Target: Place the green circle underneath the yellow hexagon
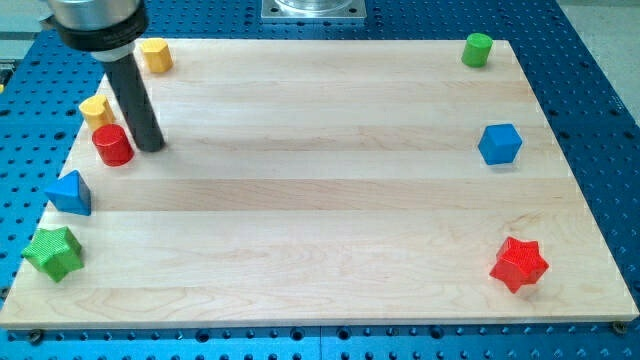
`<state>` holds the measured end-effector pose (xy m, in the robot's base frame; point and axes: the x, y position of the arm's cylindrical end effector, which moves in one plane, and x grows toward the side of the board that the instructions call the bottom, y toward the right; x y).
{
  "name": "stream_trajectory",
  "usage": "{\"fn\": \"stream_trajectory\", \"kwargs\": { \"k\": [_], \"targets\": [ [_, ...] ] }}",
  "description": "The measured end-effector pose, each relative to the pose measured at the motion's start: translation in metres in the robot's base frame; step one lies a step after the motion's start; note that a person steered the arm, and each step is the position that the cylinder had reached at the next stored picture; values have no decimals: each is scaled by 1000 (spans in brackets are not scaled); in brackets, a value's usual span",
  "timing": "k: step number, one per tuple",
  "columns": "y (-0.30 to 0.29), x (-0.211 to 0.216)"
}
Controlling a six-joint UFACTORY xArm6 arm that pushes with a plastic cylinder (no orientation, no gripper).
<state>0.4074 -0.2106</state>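
camera view shows my tip (150, 146), a bare rod with no pincer to open or close, beside the red cylinder (113, 145) at the board's left edge, so i should swing behind the green circle (477, 49) in the top-right corner and push it steadily leftward toward the yellow hexagon (154, 55) in the top-left corner.

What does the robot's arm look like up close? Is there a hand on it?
No hand shows. A wide, dark, glossy round collar at the view's top left narrows to a straight black rod. It ends in my tip, plain and blunt. No cables or markings are visible.
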Motion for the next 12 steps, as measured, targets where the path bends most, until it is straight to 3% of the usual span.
{"fn": "stream_trajectory", "kwargs": {
  "k": [5, 6, 8, 10, 11, 12],
  "targets": [
    [-4, 5],
    [41, -13],
    [283, -70],
    [422, -84],
    [505, -142],
    [544, -192]
  ]
}}
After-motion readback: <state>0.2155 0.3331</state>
